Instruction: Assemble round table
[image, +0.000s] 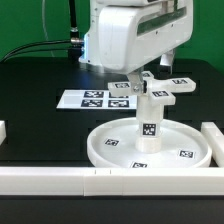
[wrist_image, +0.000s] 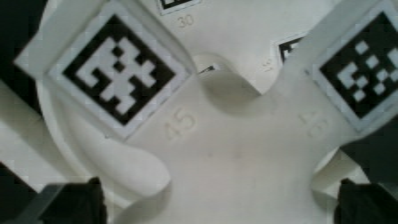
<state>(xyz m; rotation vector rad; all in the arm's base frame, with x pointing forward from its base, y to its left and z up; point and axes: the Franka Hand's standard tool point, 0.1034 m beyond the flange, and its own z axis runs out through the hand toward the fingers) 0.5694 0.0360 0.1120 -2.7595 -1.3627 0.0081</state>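
Observation:
The round disc (image: 108, 152) lies flat near the front of the table. The short post (image: 149, 125) stands upright in the disc's hub. The cross-shaped foot (image: 158, 91) sits on top of the post, its arms carrying square tags. My gripper (image: 147, 84) hangs directly over the foot. In the wrist view the foot (wrist_image: 231, 130) fills the picture. Two of its tags face the camera, and my gripper (wrist_image: 219, 200) is open, one dark fingertip on each side of the foot's middle with a gap to it.
The marker board (image: 95, 99) lies flat behind the disc. A long white rail (image: 100, 181) runs along the front edge. Another rail (image: 212, 140) stands at the exterior view's right, and a short white piece (image: 3, 130) at its left.

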